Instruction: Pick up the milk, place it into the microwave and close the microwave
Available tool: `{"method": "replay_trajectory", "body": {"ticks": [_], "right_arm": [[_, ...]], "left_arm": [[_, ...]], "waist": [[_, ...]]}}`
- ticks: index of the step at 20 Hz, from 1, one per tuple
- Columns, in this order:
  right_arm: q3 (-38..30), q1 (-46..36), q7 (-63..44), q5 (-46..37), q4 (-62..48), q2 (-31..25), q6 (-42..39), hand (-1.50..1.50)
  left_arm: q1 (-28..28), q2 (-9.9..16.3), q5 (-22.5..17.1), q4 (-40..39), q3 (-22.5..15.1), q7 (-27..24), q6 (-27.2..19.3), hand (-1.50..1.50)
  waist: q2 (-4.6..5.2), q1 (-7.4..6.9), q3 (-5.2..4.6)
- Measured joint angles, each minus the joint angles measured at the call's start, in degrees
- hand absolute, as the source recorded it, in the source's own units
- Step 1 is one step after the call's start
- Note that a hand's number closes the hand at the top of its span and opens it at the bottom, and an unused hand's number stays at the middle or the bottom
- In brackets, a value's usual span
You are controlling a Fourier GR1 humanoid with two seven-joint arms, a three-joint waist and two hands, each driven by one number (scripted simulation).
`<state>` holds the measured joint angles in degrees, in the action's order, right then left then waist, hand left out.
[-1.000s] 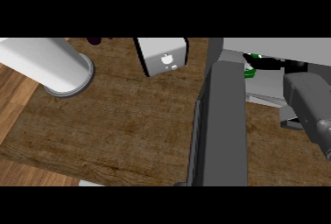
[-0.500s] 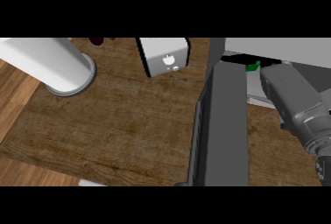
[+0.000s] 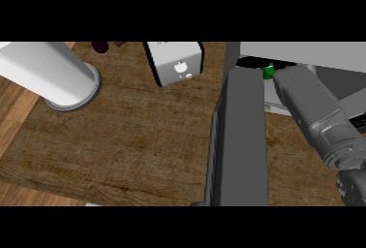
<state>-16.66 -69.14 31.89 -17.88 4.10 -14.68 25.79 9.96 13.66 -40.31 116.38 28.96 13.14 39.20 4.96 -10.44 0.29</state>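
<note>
My right forearm (image 3: 314,111), smooth grey, reaches toward eleven o'clock past the microwave door's (image 3: 239,145) flat dark edge into the microwave (image 3: 314,53); my fingers are hidden, so I cannot tell their state. Only a green bit of the milk (image 3: 268,71) shows there. The grainy wooden counter (image 3: 129,145) lies open at nine o'clock.

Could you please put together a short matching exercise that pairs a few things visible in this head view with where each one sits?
Things:
1. white box with an apple mark
2. open microwave door
3. right forearm
4. pale grey cylinder

Places:
A. upper left of the counter
B. reaching into the microwave at right
C. top centre, left of the door
D. running down the middle, edge-on

Pairs: 1-C, 2-D, 3-B, 4-A
</note>
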Motion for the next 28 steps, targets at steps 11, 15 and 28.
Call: {"method": "replay_trajectory", "body": {"ticks": [11, 15, 28], "right_arm": [[-2.5, 2.0, 2.0, 1.8, 1.1, 0.9, 1.6, -1.5], [-3.1, 4.0, 4.0, 2.5, 1.4, 0.2, -0.9, -1.5], [-7.8, 12.1, 12.4, 8.6, 2.5, 0.6, -24.7, -1.5]], "left_arm": [[2.8, -4.0, 4.0, -0.7, -2.6, -1.1, 2.3, -1.5], [3.4, -6.4, 6.6, -0.4, -4.4, -2.3, 3.4, -1.5], [5.8, -10.3, 13.1, -5.0, -13.1, -5.0, 14.0, -1.5]], "waist": [[-1.26, 2.71, -0.01], [-2.0, 4.06, -0.07], [-3.83, 8.06, -0.18]]}}
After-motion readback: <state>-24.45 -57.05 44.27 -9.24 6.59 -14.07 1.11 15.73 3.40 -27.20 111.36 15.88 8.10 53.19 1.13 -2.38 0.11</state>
